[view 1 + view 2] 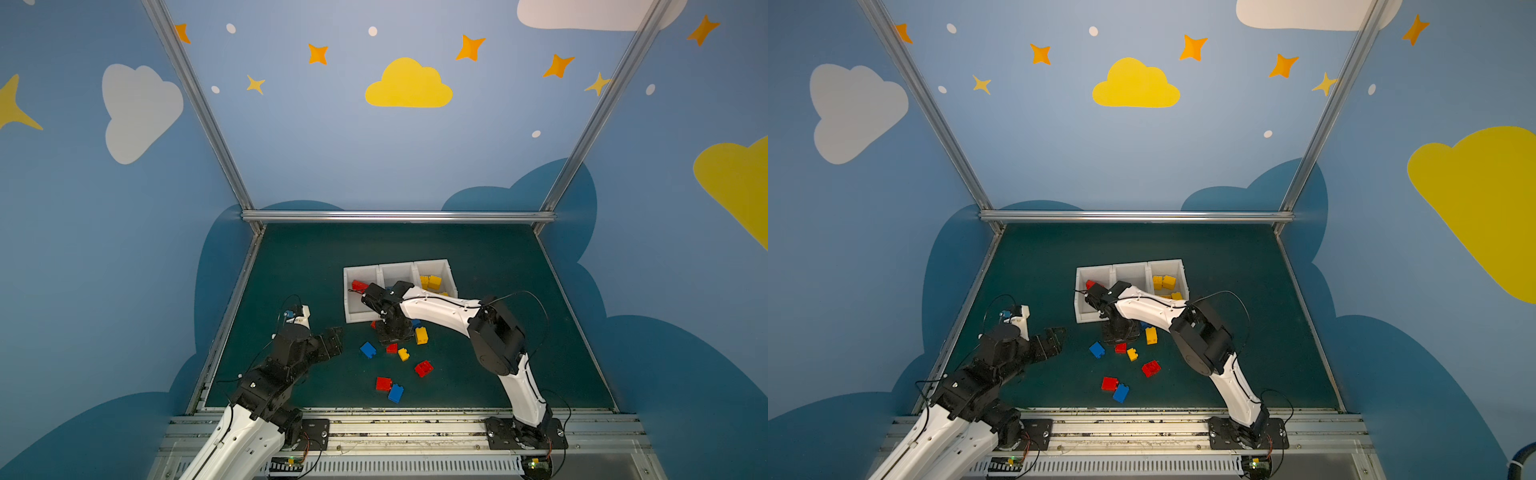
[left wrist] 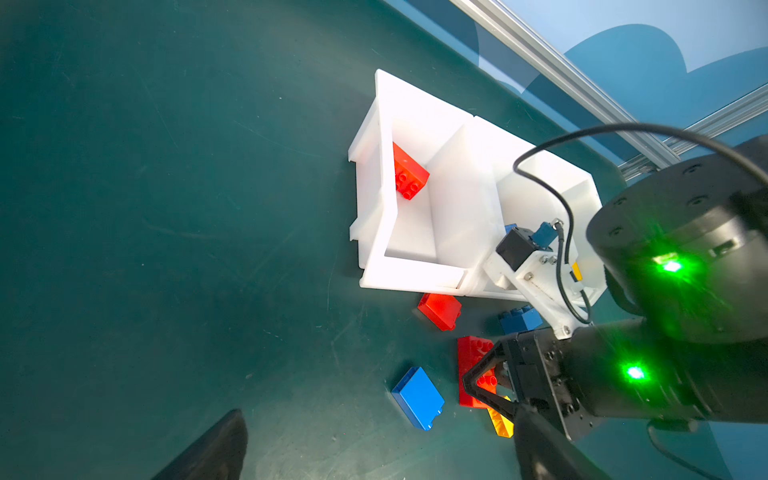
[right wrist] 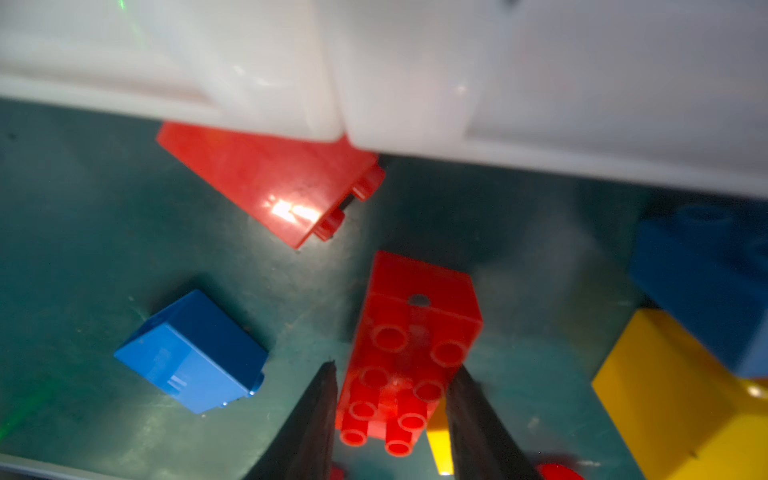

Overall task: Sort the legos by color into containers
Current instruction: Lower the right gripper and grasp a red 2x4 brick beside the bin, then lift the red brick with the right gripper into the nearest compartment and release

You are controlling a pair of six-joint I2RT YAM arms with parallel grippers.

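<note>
Right claw (image 3: 395, 365) has closed in on a red plastic two-by-four studded brick (image 3: 409, 357), with one black finger (image 3: 316, 415) against each long side. Whether the brick has left the green mat-covered bench (image 1: 291, 270) cannot be told. The brick's studded face is turned toward the wrist camera. Its long axis runs out from between the fingers, roughly square to the front wall of the row of three white plastic bins (image 1: 357, 318), with one short end facing that wall. The fingers grip the half farther from the bins, and the nearer half juts out beyond the fingertips.

In both top views this brick lies just in front of the bins, mostly hidden under the right wrist. A second red brick (image 3: 270, 183) lies on its side, touching the bins' front wall. A blue brick (image 3: 191, 353) sits just beside the claw, and a large yellow brick (image 3: 685, 395) sits on the opposite side. A small yellow brick (image 3: 440, 444) peeks out from behind the held one.

One red brick (image 2: 409, 176) lies in the leftmost bin and yellow bricks (image 1: 432, 282) in the rightmost. Left claw (image 1: 334, 340) hangs wide open and empty, well apart from the bricks.
</note>
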